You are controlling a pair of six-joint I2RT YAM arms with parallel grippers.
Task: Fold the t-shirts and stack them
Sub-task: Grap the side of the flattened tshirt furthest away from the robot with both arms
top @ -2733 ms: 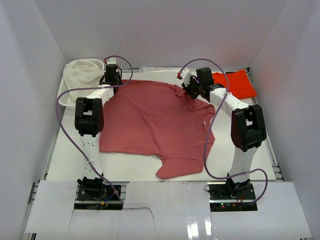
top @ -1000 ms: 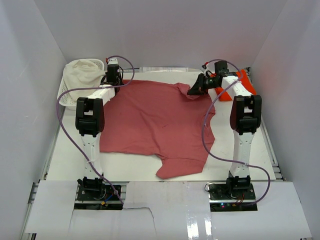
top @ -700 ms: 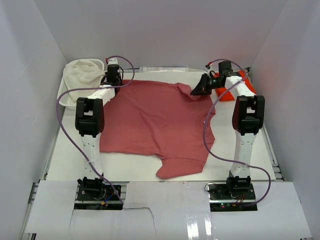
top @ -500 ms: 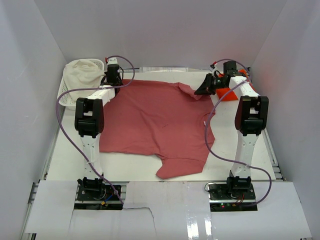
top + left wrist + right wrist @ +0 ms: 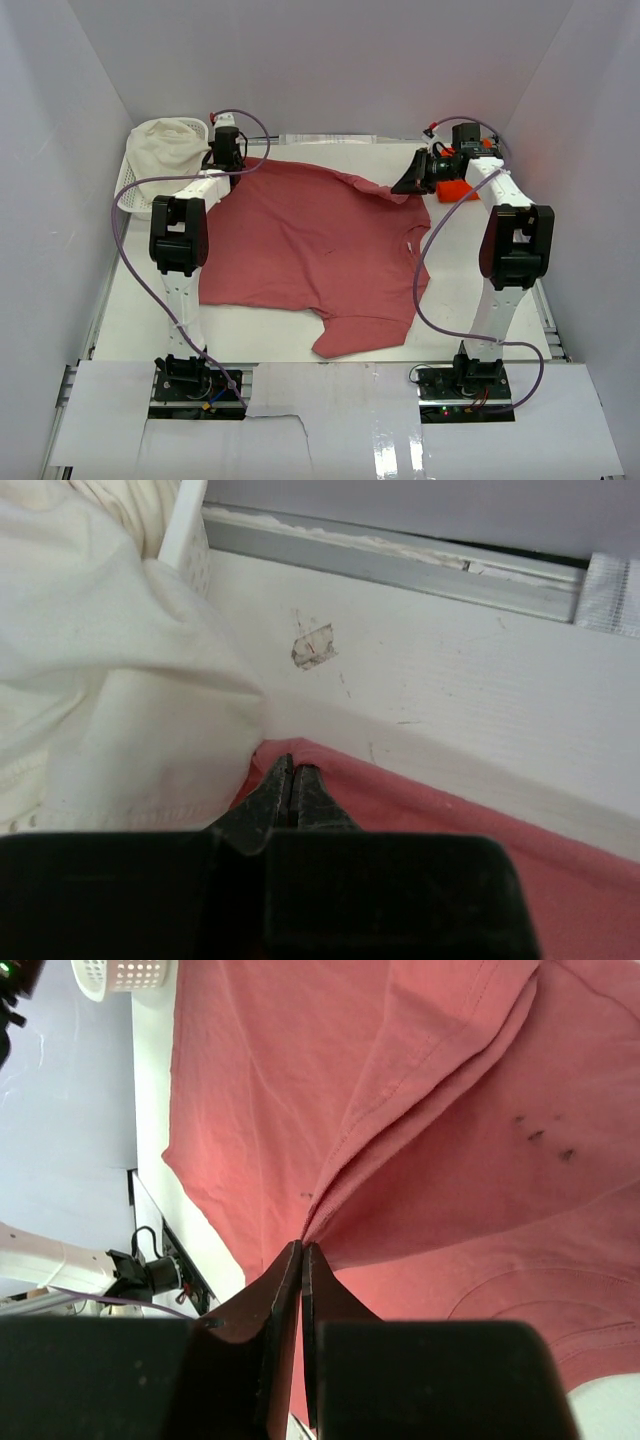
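- While most of it lies spread flat on the white desk (image 5: 480,290), the large rose-red t-shirt (image 5: 310,250) is raised along its far edge, which runs in a fairly straight line between the two arms.
- At the shirt's far left corner, the left end effector (image 5: 293,772) has its jaws pressed fully together. The corner of the rose-red cloth is pinched at their tips, held up above the desk.
- At the shirt's far right corner, the right end effector (image 5: 302,1252) is likewise fully closed, gripping a fold of the same shirt. The wrist view shows the fabric fanning out in creases from the tips, lifted clear of the desk.
- Three small dark spots (image 5: 541,1136) mark the rose-red fabric near that lifted fold.
- Just right of the shirt's far right corner, the orange-red t-shirt (image 5: 458,190) lies on the desk, mostly hidden behind the right arm; whether it is folded cannot be told.
- Just left of the shirt's far left corner stands a white lattice basket (image 5: 128,192) with a cream cloth (image 5: 165,145) heaped in it. A flap of that cloth hangs over and touches the shirt's corner beside the left tips.
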